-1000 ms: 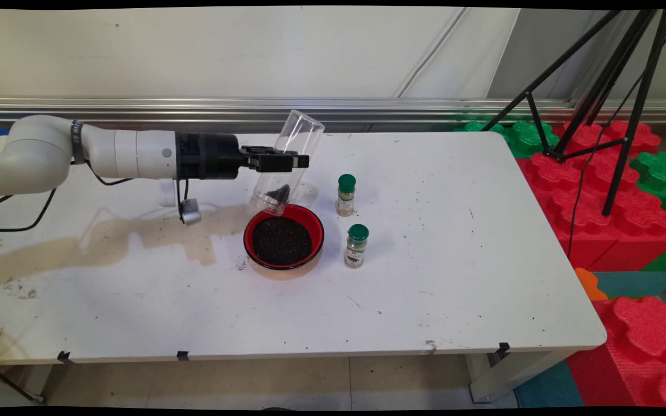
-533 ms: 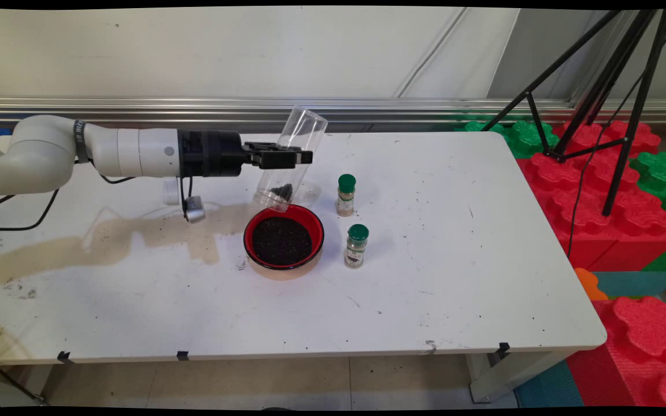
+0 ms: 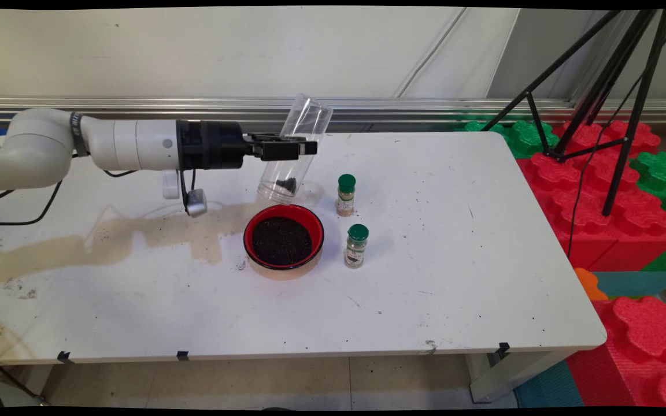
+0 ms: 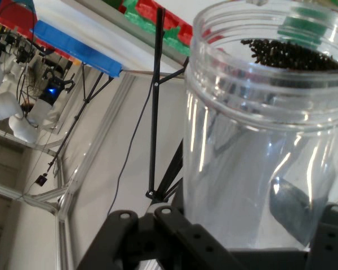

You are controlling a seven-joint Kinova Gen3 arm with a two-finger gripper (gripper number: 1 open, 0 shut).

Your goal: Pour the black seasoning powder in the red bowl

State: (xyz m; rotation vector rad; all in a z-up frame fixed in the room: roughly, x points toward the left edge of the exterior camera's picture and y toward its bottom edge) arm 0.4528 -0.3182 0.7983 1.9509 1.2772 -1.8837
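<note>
Compared with one second ago, the clear plastic jar (image 3: 295, 151) is higher above the red bowl (image 3: 284, 236) and shifted a little toward the far side of the desk (image 3: 437, 277); its open mouth, which was just over the bowl's far rim, is now clearly apart from it. The jar is also tilted less steeply, with the mouth pointing down and to the left. The bowl and the spice bottles are in the same places as before.

The gripper (image 3: 301, 148) comes in horizontally from the left, and its fingers (image 3: 287, 150) are closed around the middle of the jar and hold it in the air.

In the hand view, the jar (image 4: 265, 140) fills about the right half of the picture, and only the base of the linkage is seen at the bottom edge. A small clump of dark grains (image 3: 285, 185) sits inside the jar near the mouth; how many remain is hard to judge. Through the mouth, the hand view shows dark grains (image 4: 290, 55) beyond the rim.

There is one jar, one red bowl filled with dark grains, and two spice bottles with green caps: one (image 3: 346, 195) behind and to the right of the bowl, one (image 3: 356, 245) just beside the bowl's right edge. Their labels are too small to read.
</note>
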